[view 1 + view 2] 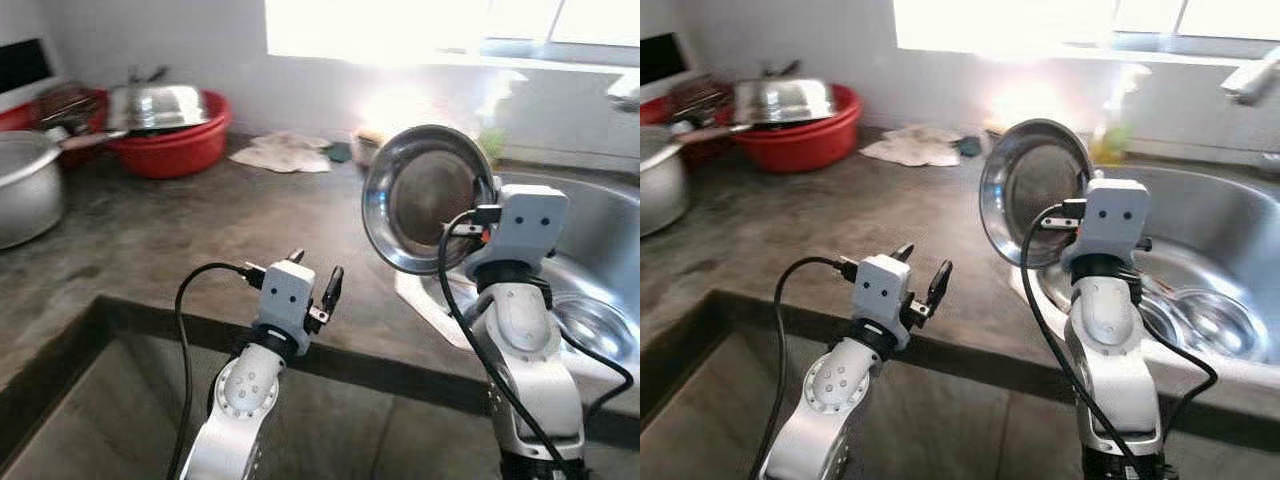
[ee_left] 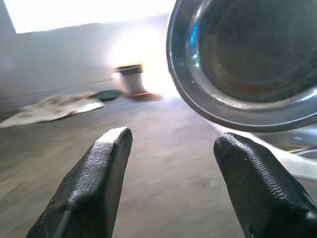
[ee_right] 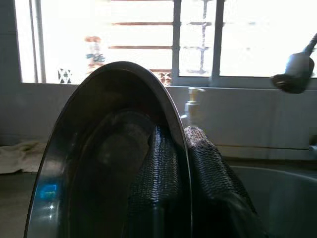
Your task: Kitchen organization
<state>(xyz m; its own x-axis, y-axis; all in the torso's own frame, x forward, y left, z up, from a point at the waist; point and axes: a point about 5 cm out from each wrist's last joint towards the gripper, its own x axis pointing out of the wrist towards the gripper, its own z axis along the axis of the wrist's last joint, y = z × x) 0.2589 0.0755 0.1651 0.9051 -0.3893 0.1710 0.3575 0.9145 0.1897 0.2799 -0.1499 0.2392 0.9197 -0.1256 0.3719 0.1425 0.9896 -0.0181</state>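
Now | right gripper [image 3: 181, 163] clamped steel plate [image 1: 425, 195] by its rim, upright, at sink's [image 1: 600, 250] left edge | left gripper [image 2: 171, 148] wide, nothing held, near counter [image 1: 200, 220] | right wrist view showed tap [image 3: 296, 67].

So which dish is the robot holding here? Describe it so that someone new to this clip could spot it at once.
Start at the steel sink on the right of the grey counter. At its near left edge the right gripper is shut on the rim of a round steel plate, held up on edge. Unlike the dishes in the red basin at the back left, it is lifted off the counter.
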